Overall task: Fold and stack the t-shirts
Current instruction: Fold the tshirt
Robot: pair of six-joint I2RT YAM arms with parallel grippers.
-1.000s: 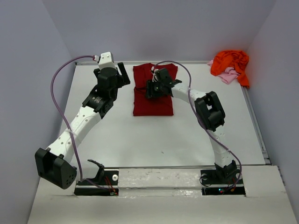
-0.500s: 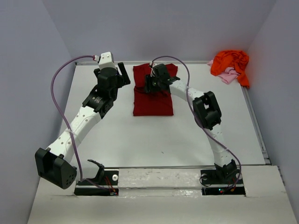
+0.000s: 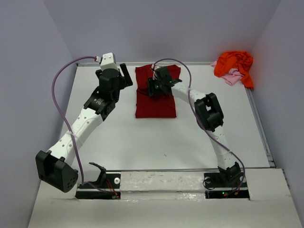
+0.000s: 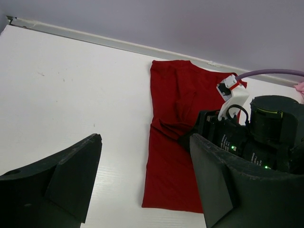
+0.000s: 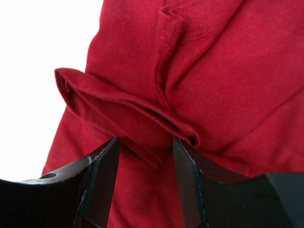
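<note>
The right gripper (image 5: 146,145) is open over the folds of the red shirt (image 3: 156,105), probably to draw the far half over toward the near hem. The left gripper (image 4: 145,138) hangs wide apart beside the shirt's left edge, holding nothing. The shirt lies as a long strip at the table's (image 3: 156,142) far middle. The orange shirt (image 3: 232,62) and pink shirt (image 3: 232,78) sit heaped in the far right corner, not yet folded.

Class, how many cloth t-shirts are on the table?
3. Dark red cloth t-shirt: far centre, partly folded. Bright orange cloth t-shirt: crumpled, far right corner. Pale pink cloth t-shirt: partly hidden by the orange one. More could lie hidden underneath.
</note>
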